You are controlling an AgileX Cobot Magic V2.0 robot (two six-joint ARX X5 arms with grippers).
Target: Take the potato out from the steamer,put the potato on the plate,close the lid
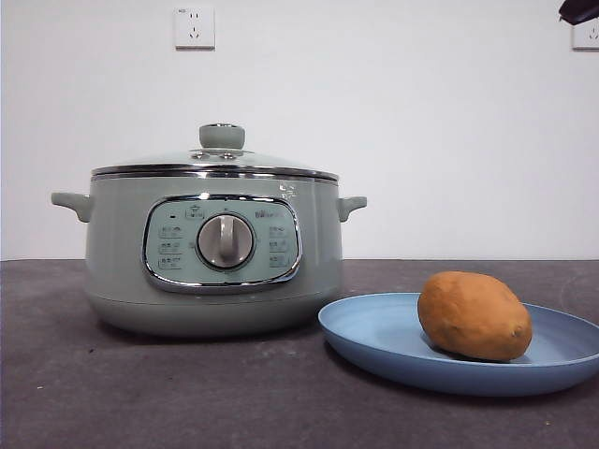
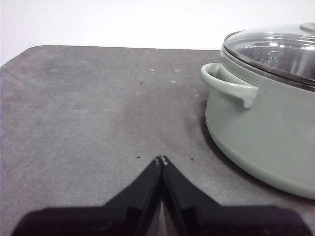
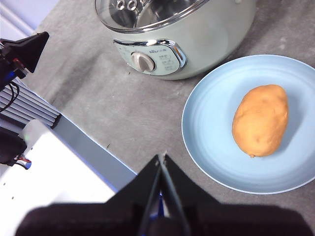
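On the dark grey table [image 1: 187, 393], the potato [image 1: 474, 315] lies on the plate [image 1: 374, 332] and the lid [image 1: 220, 159] sits on the steamer [image 1: 211, 253], so nothing seems left but keeping the left gripper [image 2: 161, 160] and right gripper [image 3: 162, 157], both closed and empty, clear of them.

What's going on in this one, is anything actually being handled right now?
Nothing is being handled at this moment. The potato lies on the plate, which sits on the table beside the steamer, and the lid is on the steamer. The left gripper is shut and empty over bare table next to the steamer's handle. The right gripper is also shut and empty, above the table's edge near the plate. Judging by the layout, the task looks done.
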